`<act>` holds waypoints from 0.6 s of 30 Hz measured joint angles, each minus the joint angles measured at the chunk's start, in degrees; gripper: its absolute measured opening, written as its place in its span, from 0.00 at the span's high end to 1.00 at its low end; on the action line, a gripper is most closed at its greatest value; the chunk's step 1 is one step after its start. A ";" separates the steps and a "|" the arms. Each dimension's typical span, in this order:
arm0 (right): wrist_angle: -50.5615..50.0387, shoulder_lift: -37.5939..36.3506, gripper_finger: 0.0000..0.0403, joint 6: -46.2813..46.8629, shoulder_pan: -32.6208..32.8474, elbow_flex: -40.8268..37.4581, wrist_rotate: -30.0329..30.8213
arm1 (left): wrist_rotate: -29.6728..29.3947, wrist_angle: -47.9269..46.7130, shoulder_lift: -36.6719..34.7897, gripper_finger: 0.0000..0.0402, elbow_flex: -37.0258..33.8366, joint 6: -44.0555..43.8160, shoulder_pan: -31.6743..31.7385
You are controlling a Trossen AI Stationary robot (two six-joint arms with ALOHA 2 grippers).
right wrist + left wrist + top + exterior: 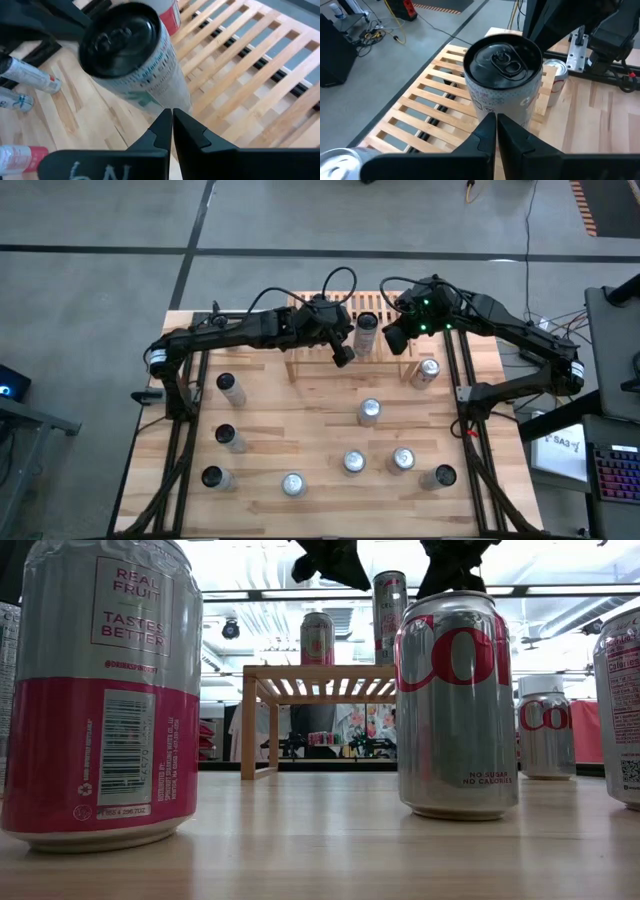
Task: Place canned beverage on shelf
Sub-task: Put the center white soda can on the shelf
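A tall slim can with a black top (pixel 367 333) stands upright on the slatted top of the wooden shelf (pixel 320 368), right of its middle. In both wrist views this can (pixel 502 75) (pixel 132 55) shows just past the fingertips. My left gripper (pixel 343 358) (pixel 496 117) is shut and hovers on the can's near-left side. My right gripper (pixel 393 340) (pixel 172 112), also shut, hovers on the can's right side. In the low view both grippers are about level with the can's top. A second, red-and-silver can (pixel 317 638) stands on the shelf further left, under the left arm.
Several cans stand on the tabletop in front of the shelf, for example (pixel 370 412), (pixel 353 463), (pixel 230 388). One silver can (pixel 428 370) stands close by the shelf's right end. The shelf's left slats (pixel 420 105) hold the second can. Black frame rails (pixel 185 430) run along both table sides.
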 joint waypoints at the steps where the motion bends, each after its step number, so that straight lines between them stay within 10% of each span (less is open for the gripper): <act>1: -0.46 0.00 0.98 0.00 -0.02 0.00 0.04 | 0.01 -0.93 -0.02 1.00 0.74 0.18 0.00; 18: -3.14 -3.73 0.98 -0.04 -0.02 0.00 -0.32 | 8.74 -11.63 -0.31 1.00 8.84 10.30 -0.37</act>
